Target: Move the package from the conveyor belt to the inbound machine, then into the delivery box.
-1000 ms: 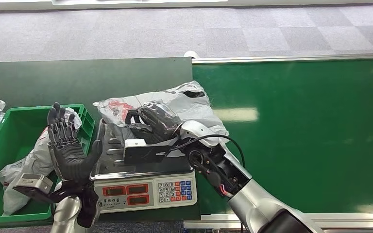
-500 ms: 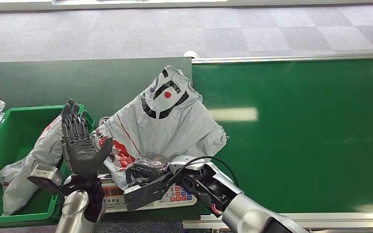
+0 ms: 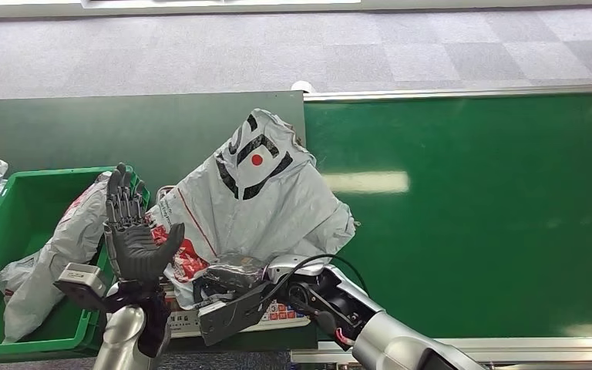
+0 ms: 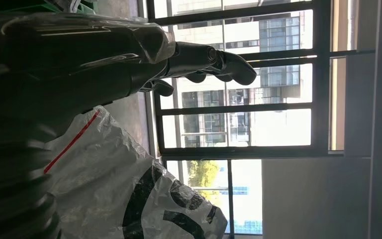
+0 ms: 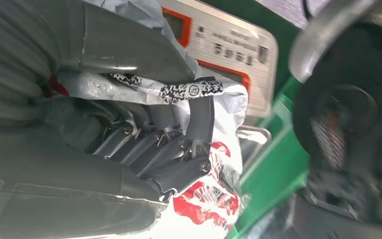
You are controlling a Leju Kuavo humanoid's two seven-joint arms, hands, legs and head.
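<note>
Package (image 3: 258,196): grey-white plastic mailer bag with black markings, a red dot and red print; raised on end above the scale (image 3: 266,314), its lower edge bunched in my right hand (image 3: 227,279). It leans away from the green bin (image 3: 0,223), with the green conveyor belt (image 3: 470,208) on its other side.

Right hand: fingers (image 5: 179,149) curled into the bag's plastic, gripping it; a strip of label with a printed code lies across them in the right wrist view.

Left hand (image 3: 131,231): held upright, palm toward my head camera, fingers straight and slightly apart, holding nothing. It stands just beside the bag's red-printed corner; whether it touches, I cannot tell.

Scale: silver, red display windows and a keypad, mostly hidden under bag and arm.

Green bin: holds another grey bag (image 3: 54,247), slumped against the wall nearest my left hand.

Left wrist view: the package's black markings (image 4: 149,199) against tall windows.
</note>
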